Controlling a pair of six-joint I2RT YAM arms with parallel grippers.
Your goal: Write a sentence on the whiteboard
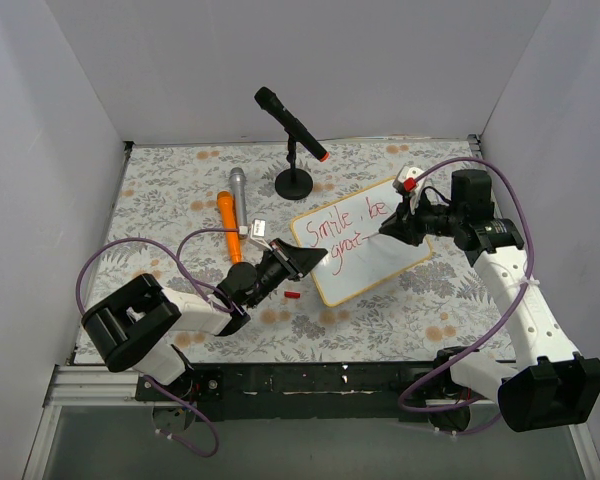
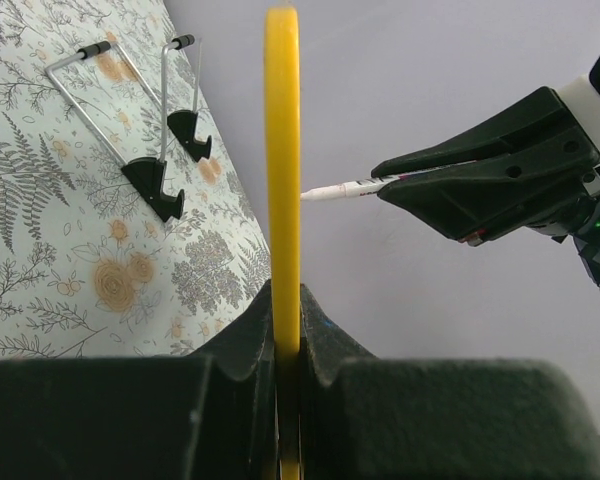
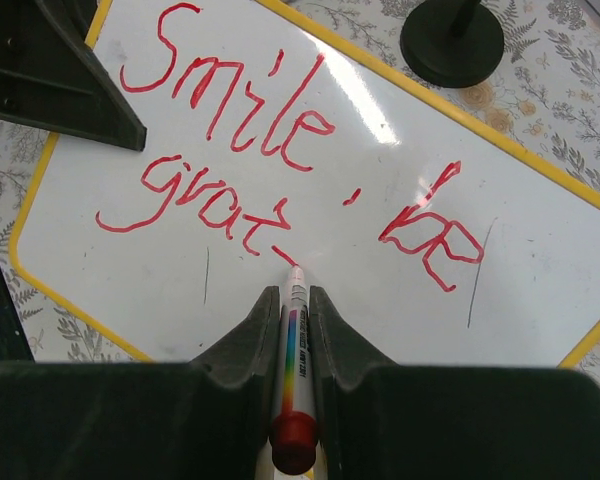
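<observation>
The whiteboard, white with a thin yellow rim, is held tilted above the flowered table. My left gripper is shut on its left rim. Red writing on the board reads "Smile, be" with "grat" on the second line. My right gripper is shut on a white marker with a rainbow stripe and a red end. The marker's tip touches the board just right of "grat". In the left wrist view only the marker tip touches the board's face.
A black microphone on a round stand is behind the board. An orange and a silver microphone lie at the left. A red marker cap lies in front of the board. An empty wire stand rests on the cloth.
</observation>
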